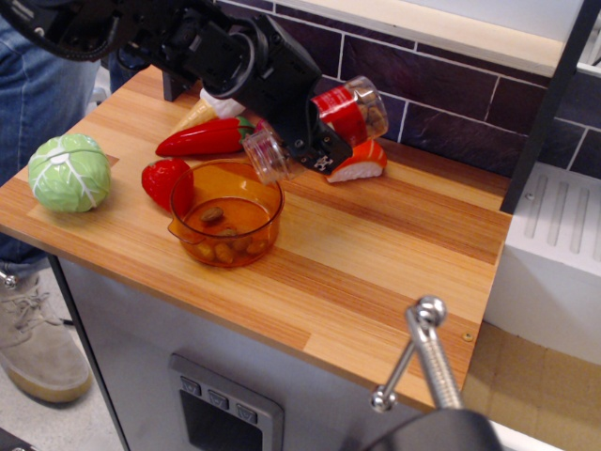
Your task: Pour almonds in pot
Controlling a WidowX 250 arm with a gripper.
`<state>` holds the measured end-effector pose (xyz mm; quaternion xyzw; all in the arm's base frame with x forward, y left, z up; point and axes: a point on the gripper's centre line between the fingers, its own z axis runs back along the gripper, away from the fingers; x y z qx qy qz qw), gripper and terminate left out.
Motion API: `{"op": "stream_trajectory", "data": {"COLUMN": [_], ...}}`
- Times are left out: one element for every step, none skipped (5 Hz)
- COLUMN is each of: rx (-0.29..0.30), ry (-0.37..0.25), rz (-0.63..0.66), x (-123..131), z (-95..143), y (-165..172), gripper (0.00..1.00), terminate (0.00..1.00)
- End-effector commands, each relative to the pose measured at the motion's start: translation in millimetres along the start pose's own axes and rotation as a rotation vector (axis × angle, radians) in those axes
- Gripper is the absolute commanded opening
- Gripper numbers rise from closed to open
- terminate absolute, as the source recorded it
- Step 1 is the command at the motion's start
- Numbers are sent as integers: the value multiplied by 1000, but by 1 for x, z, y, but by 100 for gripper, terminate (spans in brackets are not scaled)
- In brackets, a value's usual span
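The translucent orange pot (226, 214) stands on the wooden counter, left of the middle, with several almonds (223, 246) lying inside it. My black gripper (302, 127) is shut on the clear jar with a red label (331, 120) and holds it tilted above the pot's far right rim. The jar's open mouth (264, 155) points down and left toward the pot, its base raised to the right. Some almonds (372, 109) still show at the jar's raised base.
A green cabbage (69, 172) sits at the counter's left edge. A red pepper (204, 139), a strawberry (167, 183) and a white-topped toy (221, 103) lie behind the pot. A sushi piece (358, 162) lies under the jar. A person stands at far left; a metal handle (423, 357) is in front.
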<state>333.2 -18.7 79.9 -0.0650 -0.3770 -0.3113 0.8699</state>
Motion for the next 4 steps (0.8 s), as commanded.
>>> {"op": "stream_trajectory", "data": {"rx": [157, 135, 113, 108], "ry": [-126, -137, -112, -84], "rz": [-11, -1, 2, 3], "x": [17, 20, 22, 21], "z": [13, 20, 20, 19], "y": [7, 6, 5, 4], "gripper": [0, 0, 0, 0], "terminate": [0, 0, 0, 100]}}
